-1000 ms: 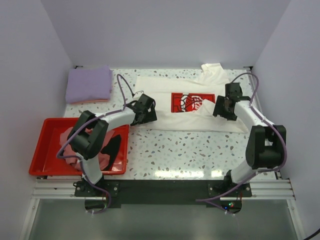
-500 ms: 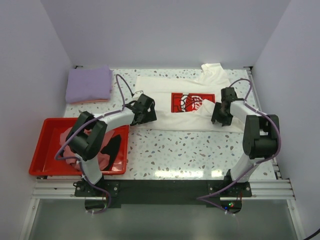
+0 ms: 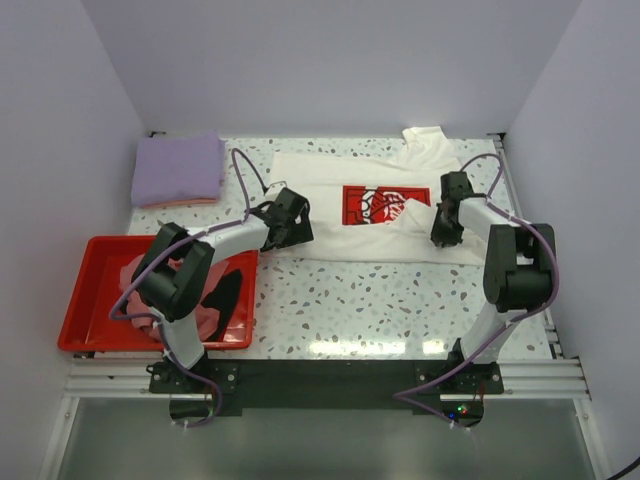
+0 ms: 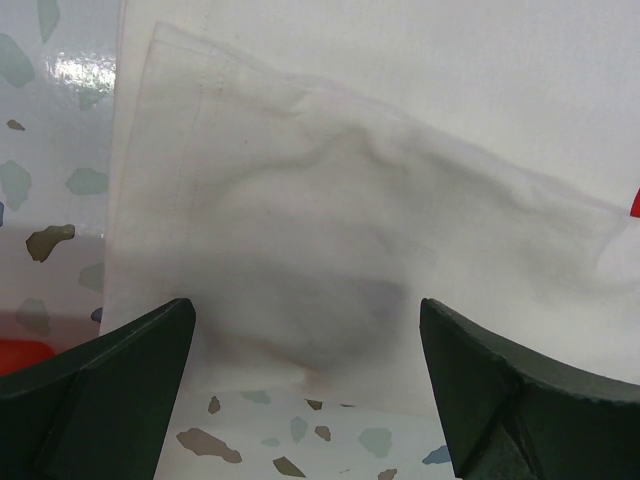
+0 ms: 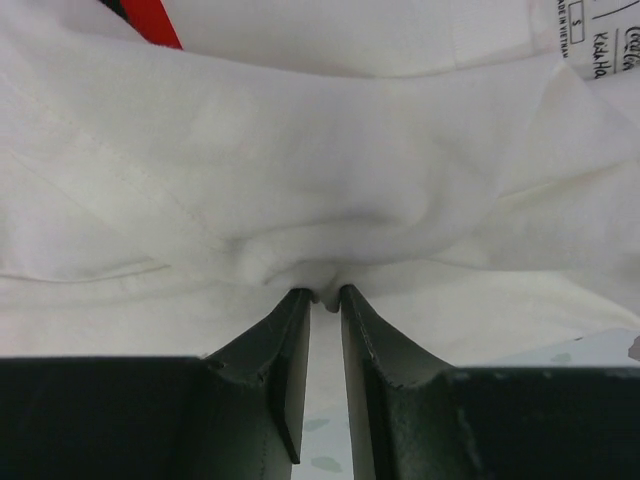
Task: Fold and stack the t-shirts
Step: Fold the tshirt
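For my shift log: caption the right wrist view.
Right gripper pinching a bunched fold of the cream-white t-shirt.

The left arm [image 3: 235, 237] and right arm [image 3: 490, 222] are white tubes linked by bulky black joints, each trailed by a looping purple cable [image 3: 238, 165]. Black bases [image 3: 185, 377] sit on silver rails [image 3: 100, 378]. The fingers [image 4: 90, 390] are dark, matte, wedge-shaped blocks.

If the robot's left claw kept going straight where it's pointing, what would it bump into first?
Most likely the cream-white t-shirt. The left gripper has its fingers open right over that cloth, with the speckled table underneath. I cannot tell how close it is.
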Controlling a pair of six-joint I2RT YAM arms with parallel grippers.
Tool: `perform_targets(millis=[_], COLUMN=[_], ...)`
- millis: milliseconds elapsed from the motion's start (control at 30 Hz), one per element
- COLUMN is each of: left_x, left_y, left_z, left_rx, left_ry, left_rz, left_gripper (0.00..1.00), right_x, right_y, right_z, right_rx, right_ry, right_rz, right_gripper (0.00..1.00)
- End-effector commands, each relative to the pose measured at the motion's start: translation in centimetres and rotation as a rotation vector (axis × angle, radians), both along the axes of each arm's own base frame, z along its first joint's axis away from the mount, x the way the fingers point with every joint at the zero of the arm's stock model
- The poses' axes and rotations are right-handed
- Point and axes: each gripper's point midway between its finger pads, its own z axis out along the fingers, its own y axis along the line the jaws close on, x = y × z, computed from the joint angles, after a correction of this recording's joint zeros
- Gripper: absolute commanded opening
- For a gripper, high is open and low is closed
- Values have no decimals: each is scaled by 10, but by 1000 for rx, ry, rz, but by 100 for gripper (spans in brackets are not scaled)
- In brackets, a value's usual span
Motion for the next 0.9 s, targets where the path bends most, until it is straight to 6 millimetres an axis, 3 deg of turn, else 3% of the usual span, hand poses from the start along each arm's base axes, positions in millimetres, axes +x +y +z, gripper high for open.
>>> perform_targets(millis=[0, 267, 467, 600, 867], left_x=[2, 3, 3, 3, 2], left_y=[20, 21, 21, 21, 22], left_z=[7, 8, 9, 8, 6], left_rx=[46, 49, 51, 51, 62], left_ry=[-13, -16, -17, -15, -7], left_rz=[27, 26, 27, 27, 29], left_gripper=[100, 100, 100, 100, 100], right_x=[24, 40, 58, 84, 120], right_y=[-12, -10, -13, -19, -35], right_z=[16, 22, 42, 66, 83], right_rx=[-61, -52, -69, -106, -202], right_ry=[-75, -121, -182, -248, -297], right_rz=[-33, -37, -29, -31, -42], right_gripper=[22, 1, 0, 0, 0])
